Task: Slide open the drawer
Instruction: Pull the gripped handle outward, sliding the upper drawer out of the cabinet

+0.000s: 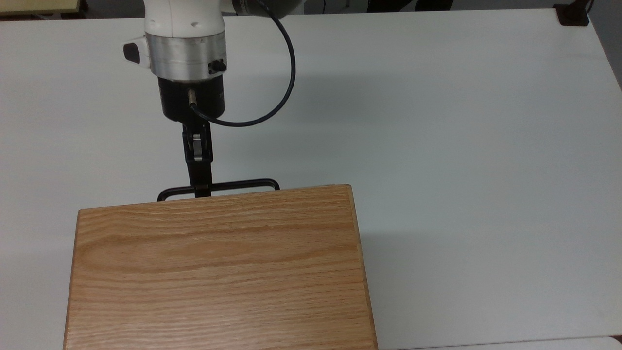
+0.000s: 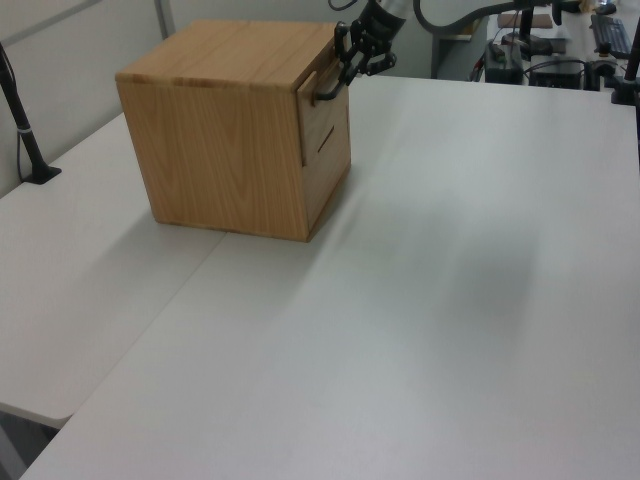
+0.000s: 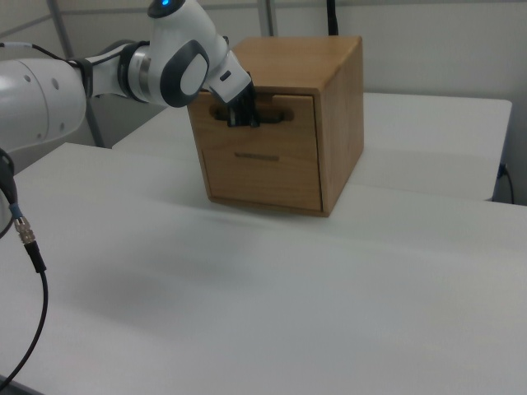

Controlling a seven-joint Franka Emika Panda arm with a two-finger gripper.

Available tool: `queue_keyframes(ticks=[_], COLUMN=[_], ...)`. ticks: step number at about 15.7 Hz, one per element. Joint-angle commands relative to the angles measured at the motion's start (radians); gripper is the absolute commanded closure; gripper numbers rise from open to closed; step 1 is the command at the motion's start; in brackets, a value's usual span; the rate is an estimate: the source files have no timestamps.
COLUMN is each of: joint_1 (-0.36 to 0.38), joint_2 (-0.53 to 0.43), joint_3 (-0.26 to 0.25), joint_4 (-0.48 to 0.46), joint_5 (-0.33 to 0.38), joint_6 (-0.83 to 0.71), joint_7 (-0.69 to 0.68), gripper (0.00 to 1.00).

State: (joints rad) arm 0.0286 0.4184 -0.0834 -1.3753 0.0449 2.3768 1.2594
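- top view: the gripper (image 1: 202,187) is clenched on the black handle (image 1: 243,185), which juts just past the cabinet (image 1: 218,272) top; a cable (image 1: 286,63) loops beside the arm.
- left view: the drawer (image 2: 321,97) sits at the cabinet's top front, slightly out, on the white table (image 2: 450,300); a black post (image 2: 22,125) stands well apart.
- right view: the arm (image 3: 177,62) hides part of the handle.

The cabinet (image 1: 218,272) is light oak with streaky grain; its drawer (image 3: 284,125) matches, with a black handle (image 1: 243,185). The hand (image 1: 201,187) is black, the table (image 1: 437,121) plain white.
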Motion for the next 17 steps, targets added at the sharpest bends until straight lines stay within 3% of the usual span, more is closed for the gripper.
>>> queue_keyframes(ticks=[1, 9, 17], joint_1=[0.011, 0.005, 0.002], joint_2=[-0.081, -0.142, -0.190], joint_3=[0.002, 0.004, 0.004], joint_4=[-0.065, -0.077, -0.093], joint_5=[-0.014, -0.003, -0.003], joint_6=[-0.115, -0.290, -0.445], joint_7=[-0.121, -0.250, -0.472], gripper=[0.95, 0.95, 0.95])
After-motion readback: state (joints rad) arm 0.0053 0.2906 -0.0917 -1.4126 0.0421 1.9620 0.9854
